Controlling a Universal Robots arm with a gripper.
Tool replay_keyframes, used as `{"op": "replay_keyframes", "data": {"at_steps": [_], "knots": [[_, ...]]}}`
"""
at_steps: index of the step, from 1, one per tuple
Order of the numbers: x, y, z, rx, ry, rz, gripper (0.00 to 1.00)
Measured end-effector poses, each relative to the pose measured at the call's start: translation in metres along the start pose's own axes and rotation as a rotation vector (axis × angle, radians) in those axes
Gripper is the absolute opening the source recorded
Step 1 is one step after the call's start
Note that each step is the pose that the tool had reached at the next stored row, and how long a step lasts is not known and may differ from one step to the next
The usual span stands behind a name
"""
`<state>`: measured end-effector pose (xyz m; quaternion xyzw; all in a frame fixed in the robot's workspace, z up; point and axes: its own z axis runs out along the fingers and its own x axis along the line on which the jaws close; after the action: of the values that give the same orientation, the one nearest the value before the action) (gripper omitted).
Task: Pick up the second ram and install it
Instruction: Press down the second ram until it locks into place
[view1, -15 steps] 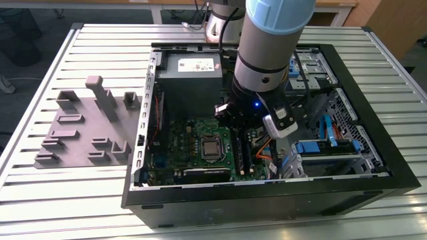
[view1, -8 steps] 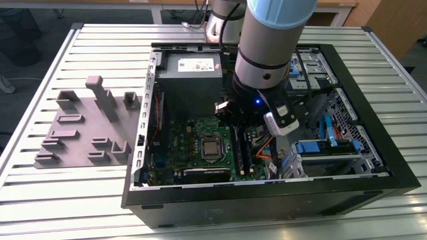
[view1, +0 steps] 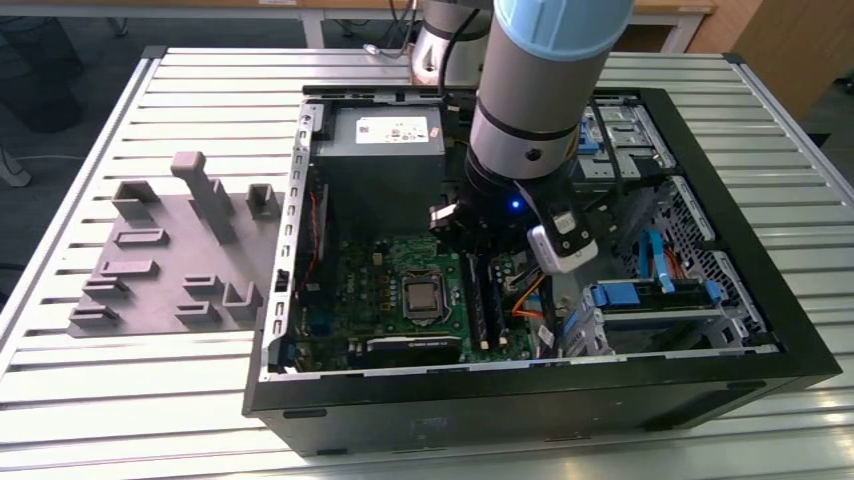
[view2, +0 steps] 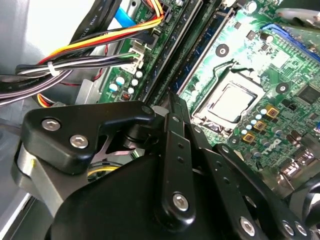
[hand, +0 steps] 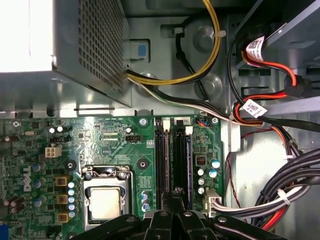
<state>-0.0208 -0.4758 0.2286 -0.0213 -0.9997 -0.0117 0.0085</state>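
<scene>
Ribbed metal slats make up the counter, with dark floor beyond its edges. On it sits an open black PC case; a grey fixture lies just beside it on the exterior view's left. Inside, the arm hangs over the green motherboard, beside the grey power supply. The claw has its fingers drawn together over the memory slots, where the ram stands seated beside the CPU socket.
</scene>
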Motion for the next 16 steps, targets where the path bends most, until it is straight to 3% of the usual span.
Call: {"op": "replay_keyframes", "data": {"at_steps": [4,16], "knots": [[-0.0002,-0.0002,0.0062,-0.0001,0.0,0.0,0.11],[-0.0003,-0.0005,0.0139,0.0014,0.0003,0.0,0.11]]}}
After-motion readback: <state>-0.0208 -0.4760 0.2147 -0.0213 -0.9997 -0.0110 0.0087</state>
